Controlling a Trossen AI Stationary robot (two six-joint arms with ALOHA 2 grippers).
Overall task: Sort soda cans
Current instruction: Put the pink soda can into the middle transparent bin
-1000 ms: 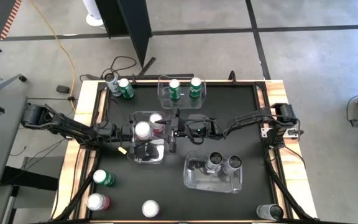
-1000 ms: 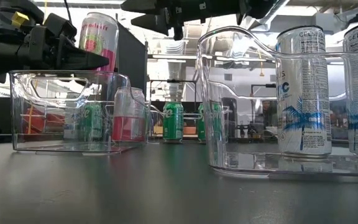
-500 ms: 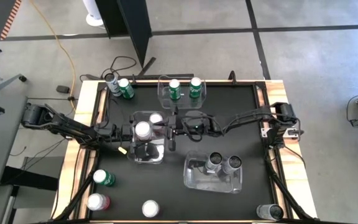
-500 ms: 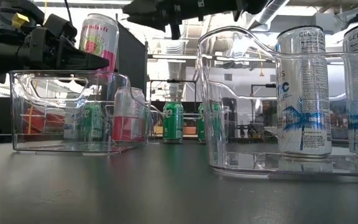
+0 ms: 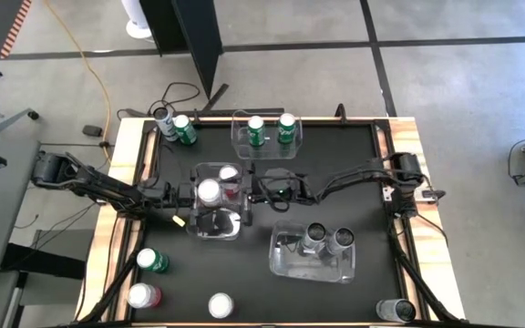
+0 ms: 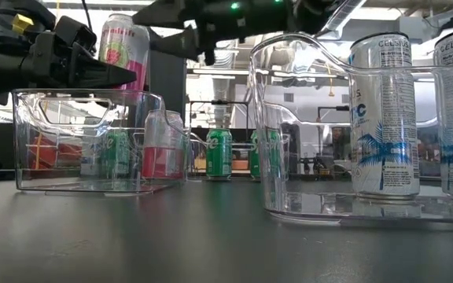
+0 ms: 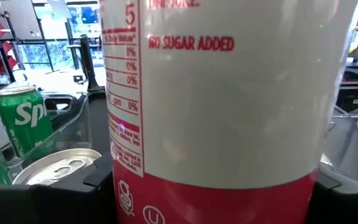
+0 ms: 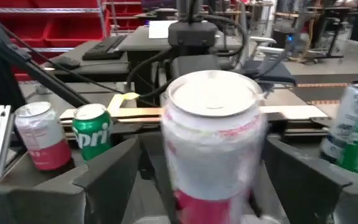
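A red-pink and white soda can [image 5: 210,190] is held by my left gripper [image 6: 123,75], which is shut on it above the middle clear bin [image 5: 215,229]. A second red-pink can [image 5: 230,173] stands in that bin's far end. My right gripper [image 5: 247,191] is open and hovers just right of the held can, its fingers [image 8: 107,168] spread wide, with the can [image 8: 211,124] showing between them farther ahead. Two green cans [image 5: 256,129] stand in the far bin and two dark cans [image 5: 317,236] in the near-right bin. My left gripper pinches the red-pink can's lower side wall [image 7: 166,186] between its two fingers [image 7: 98,182]. They come in level from the table's left. The can [image 6: 126,49] is upright and lifted clear, above the middle bin's rim.
Loose cans stand around the table: a green one [image 5: 183,128] and a dark one [image 5: 161,117] at the far-left corner, a green one [image 5: 151,261], a red-pink one [image 5: 141,296] and another [image 5: 221,305] near the front-left, and a dark one [image 5: 392,310] at the near-right corner.
My right gripper has moved toward the table's left, closing in on the can held by my left gripper. The held can has stayed in place above the middle bin.
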